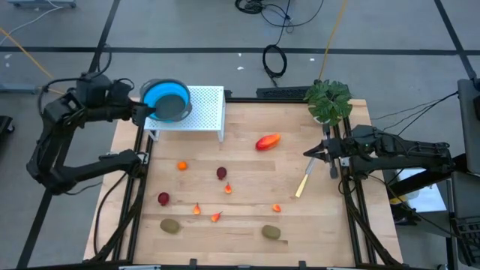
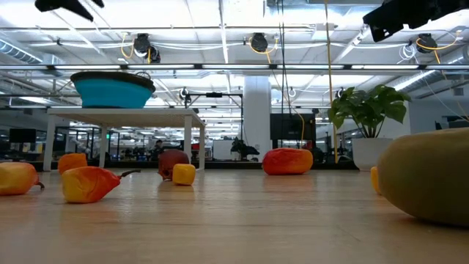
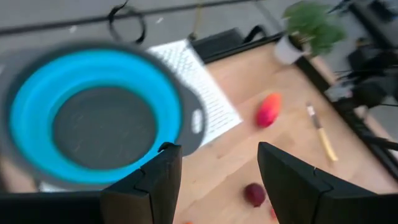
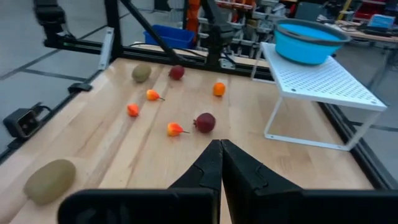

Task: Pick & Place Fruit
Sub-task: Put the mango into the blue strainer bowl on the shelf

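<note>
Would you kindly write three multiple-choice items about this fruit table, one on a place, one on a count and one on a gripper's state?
1. Where does the blue bowl stand?
A. on the white rack
B. on the bare wood beside the plant
C. on the floor

2. How many brown-green kiwis lie along the table's near edge?
A. none
B. two
C. five

3. How do the right gripper's fingers stand?
A. spread wide
B. shut, holding nothing
C. clamped on a kiwi

Answers:
1. A, since the high view shows the bowl on the rack's left part, by the left gripper.
2. B, since one kiwi lies left and the other kiwi right in the high view.
3. B, since its wrist view shows the two fingers pressed together with nothing between them.
</note>
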You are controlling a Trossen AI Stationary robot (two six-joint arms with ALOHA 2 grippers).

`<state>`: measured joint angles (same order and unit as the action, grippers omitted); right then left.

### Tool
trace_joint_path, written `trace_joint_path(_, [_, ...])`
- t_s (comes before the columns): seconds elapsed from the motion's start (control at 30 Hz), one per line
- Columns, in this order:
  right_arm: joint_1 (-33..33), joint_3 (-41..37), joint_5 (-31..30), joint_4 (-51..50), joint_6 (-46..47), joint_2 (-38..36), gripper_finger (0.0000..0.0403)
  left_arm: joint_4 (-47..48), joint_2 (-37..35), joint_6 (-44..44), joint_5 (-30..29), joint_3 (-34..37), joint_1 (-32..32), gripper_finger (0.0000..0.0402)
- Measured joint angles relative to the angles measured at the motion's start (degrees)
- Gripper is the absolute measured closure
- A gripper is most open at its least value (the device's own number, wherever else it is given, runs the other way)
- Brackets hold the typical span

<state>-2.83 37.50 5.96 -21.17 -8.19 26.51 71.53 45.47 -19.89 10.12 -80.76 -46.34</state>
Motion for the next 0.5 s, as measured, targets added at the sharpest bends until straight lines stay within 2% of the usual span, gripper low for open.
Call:
trace_joint_path(0.3, [0.0,0.0,-0.24,-0.1,0.02,0.03,0.0403,-13.17,0.04,1.46,5.18,0.22,9.81,0.0192])
trace_joint_path(0.5, [0.0,0.0,-0.34,-0.13,0.02,0.02,0.0403,-27.26,1.51,1.82,6.56,4.82,18.35,0.0192])
